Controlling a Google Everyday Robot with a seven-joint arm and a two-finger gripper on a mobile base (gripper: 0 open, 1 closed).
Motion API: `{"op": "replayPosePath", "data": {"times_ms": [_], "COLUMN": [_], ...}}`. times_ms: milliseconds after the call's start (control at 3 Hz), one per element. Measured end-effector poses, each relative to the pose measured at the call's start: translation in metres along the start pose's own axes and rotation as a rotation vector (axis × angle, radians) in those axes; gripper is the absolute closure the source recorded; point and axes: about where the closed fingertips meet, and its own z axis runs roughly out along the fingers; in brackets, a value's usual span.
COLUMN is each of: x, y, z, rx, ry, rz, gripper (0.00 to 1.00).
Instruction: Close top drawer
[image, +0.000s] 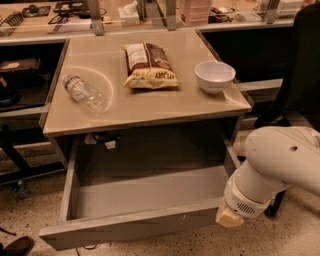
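The top drawer (135, 225) stands pulled far out from under the tan surface (165, 107); its wide grey front, flecked with small white scuffs, sits lowest and nearest the floor, and its grey inside lies open to view. The robot's thick white arm (280, 160) comes in from the right and bends down toward the drawer's right front corner. The claw (227, 218) is there at the arm's low end, showing only as a tan tip just beside that corner; it is shut, but I cannot tell whether it touches the wood.

On the surface above, a clear water bottle (85, 93) lies on its side toward the left; a yellow and brown snack bag (150, 65) lies flat near the middle; a white bowl (214, 76) stands upright near the right edge, well apart from the bottle. A tissue box (129, 14) sits on the bench behind; a dark shoe (15, 246) shows at the bottom left on the speckled floor.
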Motion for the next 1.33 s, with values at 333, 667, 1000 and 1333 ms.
{"op": "replayPosePath", "data": {"times_ms": [333, 667, 1000, 1333], "x": [-0.009, -0.023, -0.039, -0.064], "y": [-0.009, -0.022, -0.040, -0.064], "z": [0.011, 0.018, 0.019, 0.015], "rx": [0.006, 0.025, 0.054, 0.094], "ry": [-0.012, -0.026, -0.039, -0.058], "rz": [-0.008, -0.021, -0.033, -0.069], "gripper": [1.00, 1.00, 1.00, 1.00]}}
